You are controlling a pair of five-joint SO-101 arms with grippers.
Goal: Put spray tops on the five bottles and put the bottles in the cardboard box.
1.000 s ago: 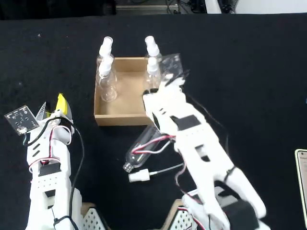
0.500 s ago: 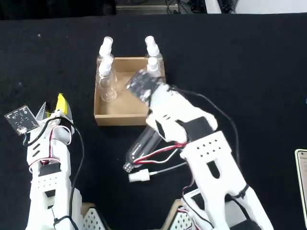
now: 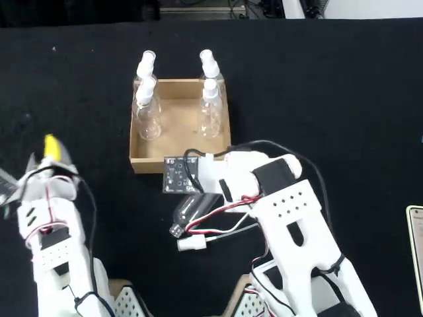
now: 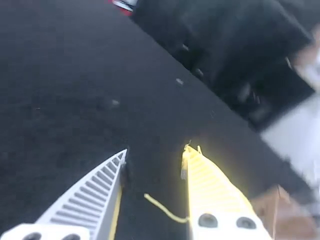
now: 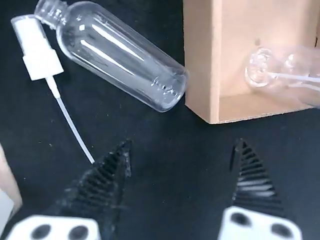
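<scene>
High view: four capped bottles (image 3: 147, 112) stand in the cardboard box (image 3: 149, 163), so we judge four of five done. The fifth bottle (image 3: 196, 209) lies uncapped on the table (image 3: 344, 99) just in front of the box, with its spray top (image 3: 192, 243) loose beside the neck. Capping and boxing remain. We note the right arm (image 3: 291, 211) bent low over this bottle, the right gripper (image 5: 182, 145) spread wide and empty. The left gripper (image 4: 155, 150) sits well apart over bare table, its fingers partly open, holding nothing.

a black-covered table (image 3: 357, 99), with cables (image 3: 239, 8) bunched beyond its far edge.
</scene>
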